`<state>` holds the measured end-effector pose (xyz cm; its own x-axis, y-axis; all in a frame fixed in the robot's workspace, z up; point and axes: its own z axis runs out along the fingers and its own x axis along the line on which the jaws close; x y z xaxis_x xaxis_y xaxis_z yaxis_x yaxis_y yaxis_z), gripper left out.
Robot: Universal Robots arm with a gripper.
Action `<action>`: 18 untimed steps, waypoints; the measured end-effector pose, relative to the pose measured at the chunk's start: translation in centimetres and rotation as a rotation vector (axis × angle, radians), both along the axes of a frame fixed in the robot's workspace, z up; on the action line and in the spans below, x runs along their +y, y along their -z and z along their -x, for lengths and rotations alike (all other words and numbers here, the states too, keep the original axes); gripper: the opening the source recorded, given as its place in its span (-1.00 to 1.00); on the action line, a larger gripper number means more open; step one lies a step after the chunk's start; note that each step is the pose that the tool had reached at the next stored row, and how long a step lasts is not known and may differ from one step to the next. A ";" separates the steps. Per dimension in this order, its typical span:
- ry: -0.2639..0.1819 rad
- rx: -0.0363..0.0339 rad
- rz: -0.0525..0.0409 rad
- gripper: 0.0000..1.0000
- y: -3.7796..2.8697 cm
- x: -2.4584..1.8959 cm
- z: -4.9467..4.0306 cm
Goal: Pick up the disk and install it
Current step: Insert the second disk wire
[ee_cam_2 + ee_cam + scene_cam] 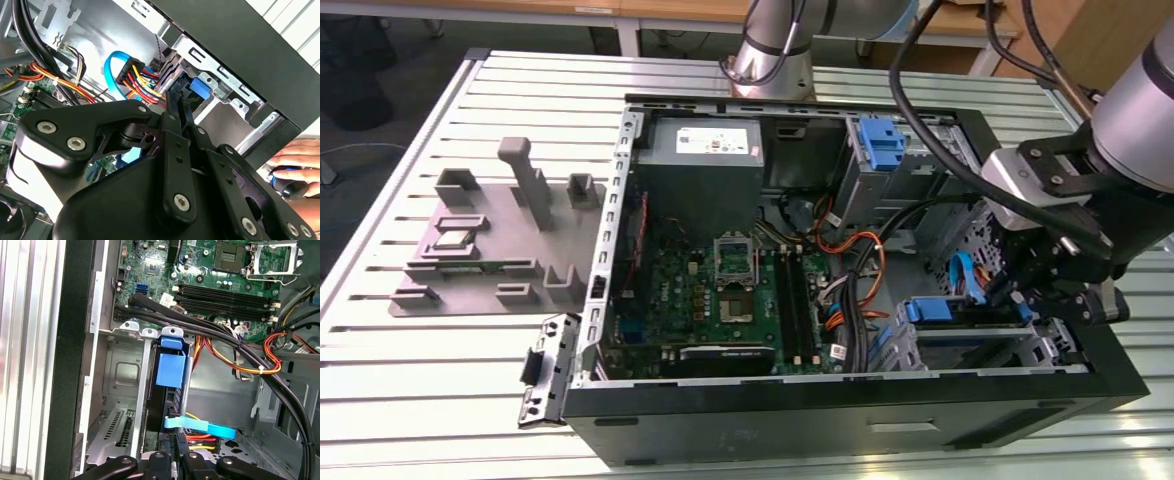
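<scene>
The disk (169,371) stands on edge in a slot of the metal drive cage (120,370), its bright blue frame facing out. In the exterior view the disk (937,310) sits in the cage at the case's corner, toward that view's lower right. My gripper (176,439) hangs just off the disk's end, beside a flat blue data cable (205,427). In the second wrist view my gripper (176,97) points at the blue frame (201,86). Its fingers lie close together, and I see nothing between them. The exterior view has my gripper (1021,298) at the top of the drive cage.
The open computer case (854,410) lies on a slatted table. A grey power-supply box (700,145), a blue latch (883,145) and the motherboard (734,290) fill it. Black cable bundles (200,325) cross near the cage. A grey fixture (494,240) stands at the exterior view's left. A person's hand (300,152) rests outside the case.
</scene>
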<state>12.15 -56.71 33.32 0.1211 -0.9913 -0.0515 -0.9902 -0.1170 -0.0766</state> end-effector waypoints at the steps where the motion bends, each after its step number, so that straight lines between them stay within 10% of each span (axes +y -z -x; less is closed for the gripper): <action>1: 0.000 0.0000 0.0001 -0.68 0.01 0.00 0.00; 18: 0.004 0.0000 0.0007 -0.68 -0.92 0.02 -0.36</action>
<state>12.52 -56.69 34.24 0.1171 -0.9918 -0.0508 -0.9906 -0.1130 -0.0765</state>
